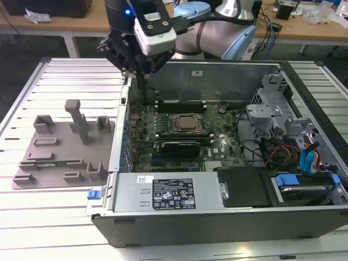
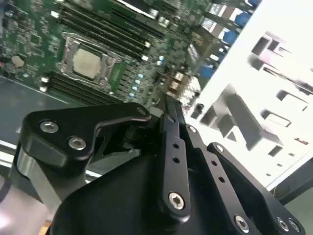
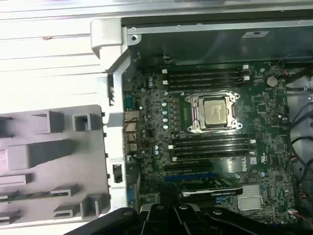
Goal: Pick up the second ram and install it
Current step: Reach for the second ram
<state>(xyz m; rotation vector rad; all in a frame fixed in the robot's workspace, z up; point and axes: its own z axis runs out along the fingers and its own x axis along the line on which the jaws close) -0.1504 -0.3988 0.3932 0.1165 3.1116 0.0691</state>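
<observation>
- Black pincer (image 1: 142,80) hangs over the computer case (image 1: 228,73), above the far corner on the exterior view's left, tips pointing down at the case rim.
- Its fingers (image 2: 171,127) are drawn together to a narrow point in the second wrist view, and nothing shows between them; the pincer touches no part.
- Outside the case, on the exterior view's left, lies the grey tray (image 1: 32,175), just beside the case wall.
- What looks like the second ram (image 1: 56,162) is a slim greenish strip lying flat in a tray slot, well apart from the pincer; it also appears in the first wrist view (image 3: 29,197).
- Inside the case, the square silver processor (image 3: 215,110) sits mid-board on the green motherboard (image 3: 151,98), between two banks of long dark memory slots (image 3: 205,78).
</observation>
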